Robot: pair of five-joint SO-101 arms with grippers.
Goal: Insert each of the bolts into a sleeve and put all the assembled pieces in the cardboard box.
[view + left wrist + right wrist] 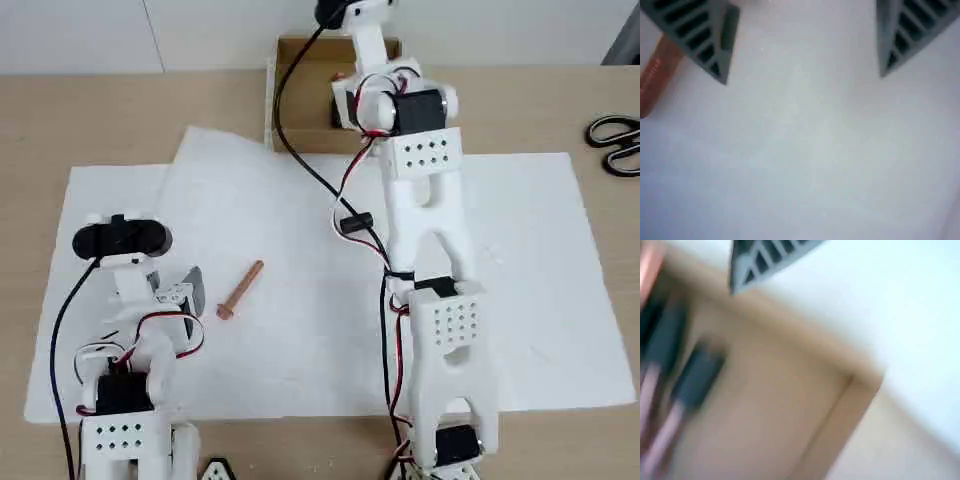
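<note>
A copper-coloured bolt [240, 290] lies on the white foam sheet [300, 350], left of the middle. My left gripper [185, 290] stands open just left of the bolt, low over the sheet. In the left wrist view the bolt [657, 75] lies outside one of the grey fingers [715, 45], and nothing is between them. My right arm [420, 150] stretches to the cardboard box [300, 50] at the table's far edge, with the right gripper [345, 90] over it. Inside the box [840, 405] lie blurred dark sleeves [695, 380] with pinkish bolts in them.
Black scissors [615, 140] lie on the wooden table at the far right. Black cables run from the box area down along the right arm. The foam sheet's right half is bare but for a black sleeve near the middle.
</note>
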